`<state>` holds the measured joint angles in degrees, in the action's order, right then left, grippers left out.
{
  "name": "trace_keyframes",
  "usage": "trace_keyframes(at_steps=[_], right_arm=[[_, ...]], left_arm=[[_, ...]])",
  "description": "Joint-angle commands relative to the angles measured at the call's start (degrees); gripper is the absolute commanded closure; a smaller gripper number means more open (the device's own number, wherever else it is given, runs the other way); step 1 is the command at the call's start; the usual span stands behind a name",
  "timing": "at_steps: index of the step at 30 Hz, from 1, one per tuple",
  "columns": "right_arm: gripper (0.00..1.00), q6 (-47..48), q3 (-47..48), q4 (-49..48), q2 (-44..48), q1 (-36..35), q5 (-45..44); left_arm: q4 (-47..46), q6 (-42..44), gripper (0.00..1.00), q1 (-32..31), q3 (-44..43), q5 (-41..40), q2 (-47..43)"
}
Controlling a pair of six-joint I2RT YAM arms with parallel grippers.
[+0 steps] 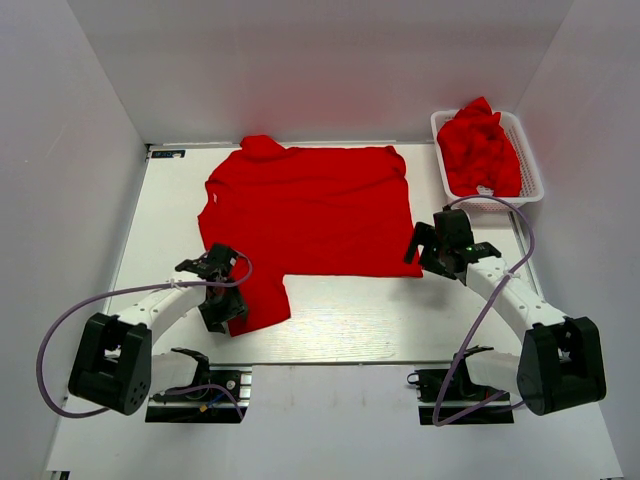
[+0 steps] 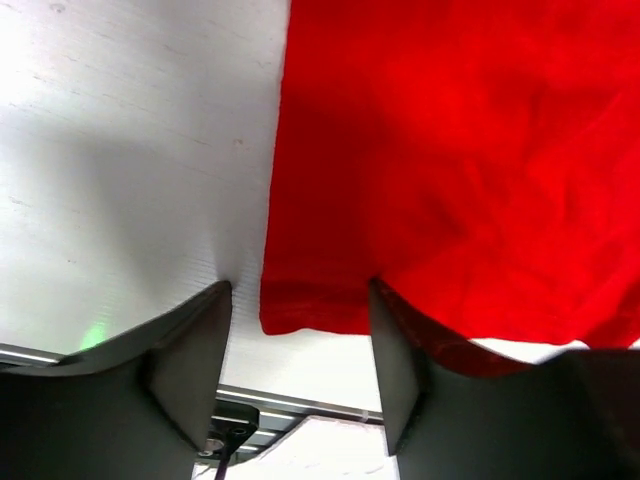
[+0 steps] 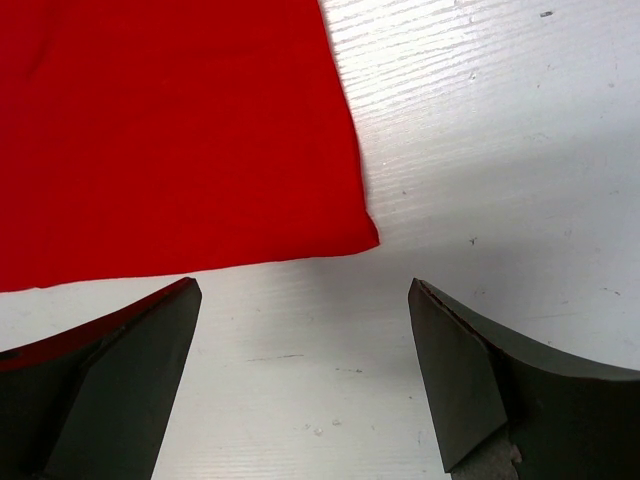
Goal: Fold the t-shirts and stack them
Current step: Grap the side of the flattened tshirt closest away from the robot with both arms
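Left gripper point(image 1: 225, 312), jaws wide and empty, straddles the sleeve hem of the t-shirt point(image 1: 310, 215) spread on the table point(image 1: 350, 320). Right gripper point(image 1: 420, 245), open wider, hovers just off its near right corner. Closing there risks pinching air, skewing the fold.

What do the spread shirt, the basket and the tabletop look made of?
Shirt: soft matte fabric, probably cotton knit; it lies limp with wrinkles. Basket: white, likely plastic; slotted walls. Tabletop: white matte board, perhaps painted or laminate; faint streaks and specks.
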<state>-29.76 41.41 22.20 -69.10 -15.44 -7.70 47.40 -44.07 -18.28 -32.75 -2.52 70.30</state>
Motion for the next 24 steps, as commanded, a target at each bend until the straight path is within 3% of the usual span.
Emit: trace_keyframes(at_steps=[1, 4, 8, 18, 24], right_arm=[[0.10, 0.4, 1.1, 0.0, 0.0, 0.1, -0.1], [0.10, 0.5, 1.0, 0.5, 0.3, -0.1, -0.2], [0.10, 0.5, 0.8, 0.7, 0.8, 0.0, -0.3], [0.10, -2.1, -2.2, 3.6, 2.6, 0.1, -0.8], [0.10, -3.4, -4.0, 0.1, 1.0, 0.1, 0.6]], left_arm=[[-8.8, -0.7, 0.38, 0.1, 3.2, 0.3, 2.8], [-9.4, -0.7, 0.54, 0.1, 2.7, 0.8, 4.5], [-9.4, -0.1, 1.00, -0.4, 2.7, 1.9, 5.6], [-9.3, 2.9, 1.00, -0.4, 1.6, 3.7, -0.7], [-7.2, 3.9, 1.00, -0.4, 0.4, 3.1, -2.8]])
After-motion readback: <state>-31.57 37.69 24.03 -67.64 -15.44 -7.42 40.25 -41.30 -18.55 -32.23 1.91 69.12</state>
